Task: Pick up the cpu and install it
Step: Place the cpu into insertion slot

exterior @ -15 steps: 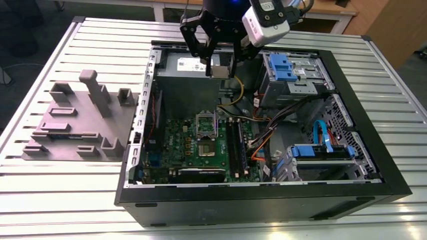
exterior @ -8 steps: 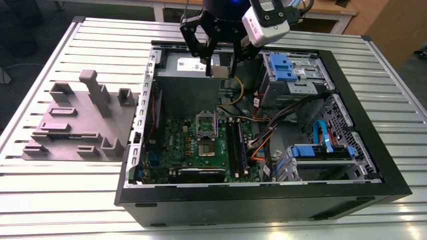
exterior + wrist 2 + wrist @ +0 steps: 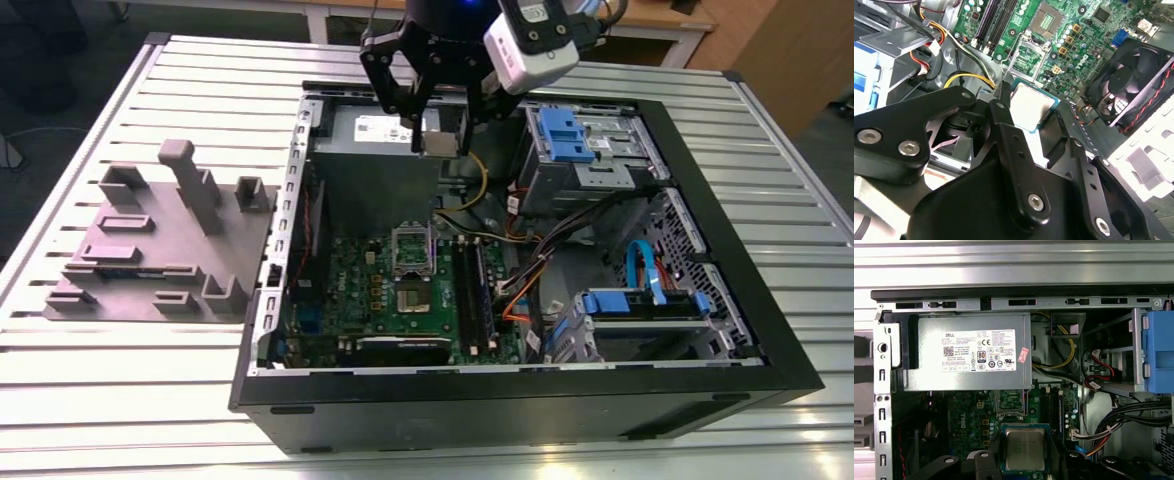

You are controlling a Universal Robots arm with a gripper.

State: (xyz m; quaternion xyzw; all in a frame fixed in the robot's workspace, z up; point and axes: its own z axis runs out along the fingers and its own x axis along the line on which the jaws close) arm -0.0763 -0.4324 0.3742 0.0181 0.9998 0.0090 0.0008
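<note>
Currently the black two-fingered gripper [image 3: 438, 140] clamps the small silvery-grey square cpu [image 3: 1025, 449] flat, well above the green board's open metal socket [image 3: 412, 272].

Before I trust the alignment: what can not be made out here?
1. Underside of the cpu: turned away in both wrist views.
2. The cpu's gripped edges: covered by fingers of the gripper, first wrist view.
3. Pins of the socket: too small, exterior view.

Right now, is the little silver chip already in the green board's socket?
No, the cpu sits gripped between the jaws, apart from the bare socket.
</note>
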